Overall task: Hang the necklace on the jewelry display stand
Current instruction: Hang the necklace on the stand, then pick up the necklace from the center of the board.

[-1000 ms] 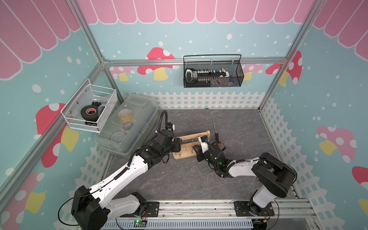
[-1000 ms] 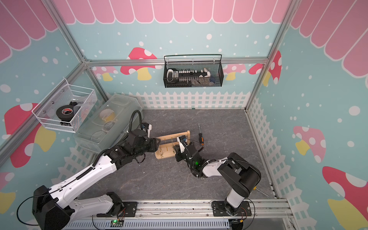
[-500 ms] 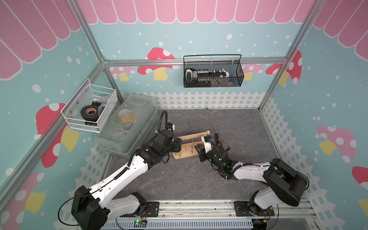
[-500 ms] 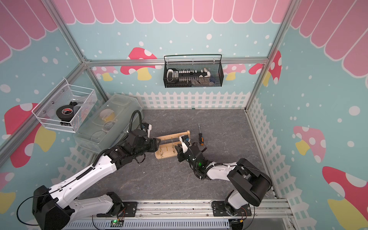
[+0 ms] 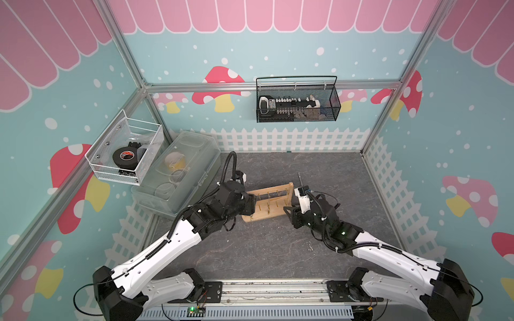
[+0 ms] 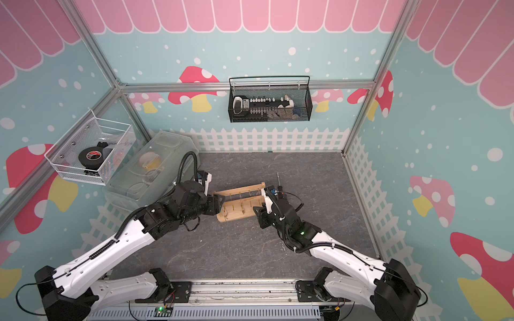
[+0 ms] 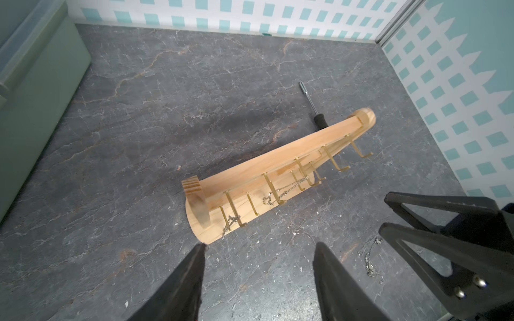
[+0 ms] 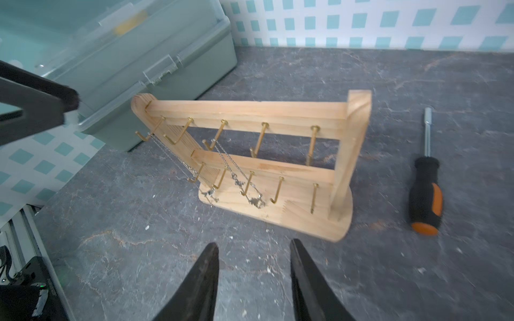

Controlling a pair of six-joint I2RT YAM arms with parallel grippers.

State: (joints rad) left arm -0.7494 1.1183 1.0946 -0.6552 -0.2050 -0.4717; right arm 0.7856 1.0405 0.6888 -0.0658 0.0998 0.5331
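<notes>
The light-wood jewelry display stand (image 5: 268, 203) (image 6: 242, 203) stands mid-floor between my two grippers. In the right wrist view two thin silver necklace chains (image 8: 233, 169) hang from gold pegs (image 8: 261, 139) on the stand (image 8: 278, 211). Another necklace (image 7: 370, 258) lies loose on the floor beside my right gripper's fingers (image 7: 434, 222). My left gripper (image 7: 260, 245) (image 5: 251, 205) is open and empty at the stand's left end. At the right end, my right gripper (image 8: 253, 243) (image 5: 289, 211) hovers open over bare floor with nothing in it.
A black-and-orange screwdriver (image 8: 425, 194) (image 5: 301, 180) lies just behind the stand's right end. A clear lidded box (image 5: 178, 172) sits against the left wall. A white wire basket (image 5: 125, 151) and a black mesh basket (image 5: 297, 102) hang on the walls.
My right gripper has gone from nearly shut to open, and its arm has swung its elbow out to the right. The left gripper has opened a little wider and risen slightly.
</notes>
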